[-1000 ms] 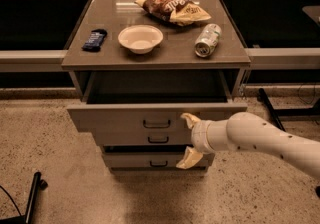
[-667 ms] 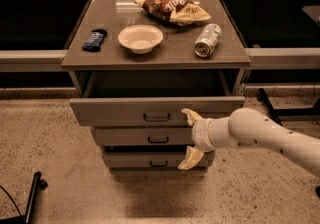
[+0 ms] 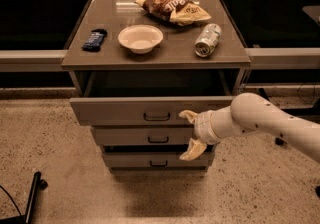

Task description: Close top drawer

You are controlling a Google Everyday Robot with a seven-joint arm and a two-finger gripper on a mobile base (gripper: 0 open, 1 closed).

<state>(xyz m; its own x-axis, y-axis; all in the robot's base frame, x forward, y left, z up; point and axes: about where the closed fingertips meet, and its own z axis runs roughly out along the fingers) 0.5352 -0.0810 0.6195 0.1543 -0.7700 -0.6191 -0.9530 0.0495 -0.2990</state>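
The top drawer (image 3: 120, 110) of the grey-beige cabinet stands pulled out, its dark inside showing under the cabinet top. Its flat front carries a small dark loop handle (image 3: 157, 116) at the centre. My gripper (image 3: 191, 135) is at the right part of the cabinet front, right of that handle. Its two tan fingers are spread wide and hold nothing: the upper fingertip (image 3: 187, 115) lies against the top drawer's front, the lower fingertip (image 3: 192, 151) is in front of the lower drawers. My white arm comes in from the right.
On the cabinet top (image 3: 230, 57) lie a dark bar (image 3: 94, 39), a white bowl (image 3: 140, 38), a chip bag (image 3: 172, 9) and a can on its side (image 3: 207, 40). Two shorter drawers (image 3: 125, 135) sit below. Dark shelving runs behind. A dark stand foot (image 3: 33, 193) is at lower left.
The top drawer's front has moved back toward the cabinet, with less of its inside showing. My gripper has stayed roughly in place.
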